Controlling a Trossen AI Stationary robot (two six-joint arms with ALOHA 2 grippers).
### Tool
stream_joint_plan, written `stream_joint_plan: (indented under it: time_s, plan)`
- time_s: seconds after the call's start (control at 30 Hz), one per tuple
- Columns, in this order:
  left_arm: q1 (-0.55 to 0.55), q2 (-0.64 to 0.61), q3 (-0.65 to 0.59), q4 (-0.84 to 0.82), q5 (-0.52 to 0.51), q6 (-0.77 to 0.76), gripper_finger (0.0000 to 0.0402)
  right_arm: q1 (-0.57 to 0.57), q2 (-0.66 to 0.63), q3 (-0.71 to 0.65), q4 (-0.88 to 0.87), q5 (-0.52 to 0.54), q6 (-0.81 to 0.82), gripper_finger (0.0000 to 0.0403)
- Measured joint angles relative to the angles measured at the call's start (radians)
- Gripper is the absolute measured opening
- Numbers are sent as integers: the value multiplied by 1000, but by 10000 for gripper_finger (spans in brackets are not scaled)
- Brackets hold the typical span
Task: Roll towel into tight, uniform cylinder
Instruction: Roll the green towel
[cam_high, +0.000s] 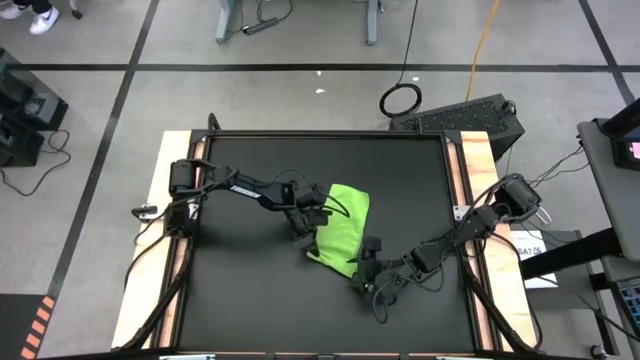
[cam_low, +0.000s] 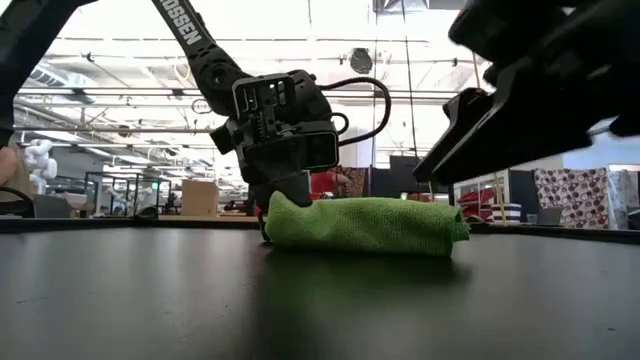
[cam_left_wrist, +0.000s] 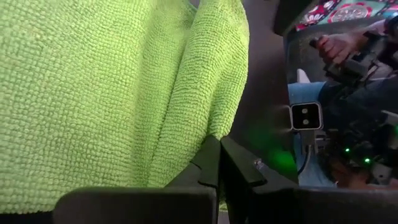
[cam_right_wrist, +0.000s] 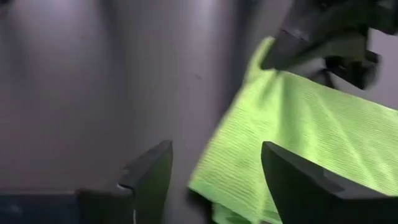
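We see the left gripper (cam_high: 303, 232) closed at the towel's (cam_high: 343, 228) edge, the right gripper (cam_high: 366, 262) spread just beside it.

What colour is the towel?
Bright lime green, plain with no pattern. The towel shows best in the left wrist view.
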Motion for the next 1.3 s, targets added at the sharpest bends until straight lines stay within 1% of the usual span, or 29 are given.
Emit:
stream_joint_plan:
  time_s: [0.1,0.27,0.47,0.63,0.77,0.87,0.93,1.1,1.2,1.23,1.3]
  plan:
    - [8,1,-1,23,19,-33,8,0,22,-1,-36,55,31,228]
    - [12,1,-1,27,22,-45,8,0,76,2,38,43,47,226]
    - [13,1,0,23,23,-51,8,5,108,25,25,56,78,226]
    - [13,1,0,24,25,-67,8,5,142,25,-19,62,150,226]
    - [13,1,0,23,33,-68,8,7,162,26,-26,100,206,216]
    - [12,1,0,23,37,-68,8,4,163,26,-31,112,229,193]
    - [10,1,0,22,37,-68,8,2,163,26,-34,112,256,169]
    - [2,1,0,20,37,-68,8,1,163,26,-39,111,375,76]
    - [-5,0,0,20,37,-68,8,1,162,26,-36,77,435,19]
    - [-7,0,0,20,37,-67,8,-1,161,26,-33,56,450,12]
    - [-9,0,0,20,37,-66,12,-5,160,27,-28,8,485,13]
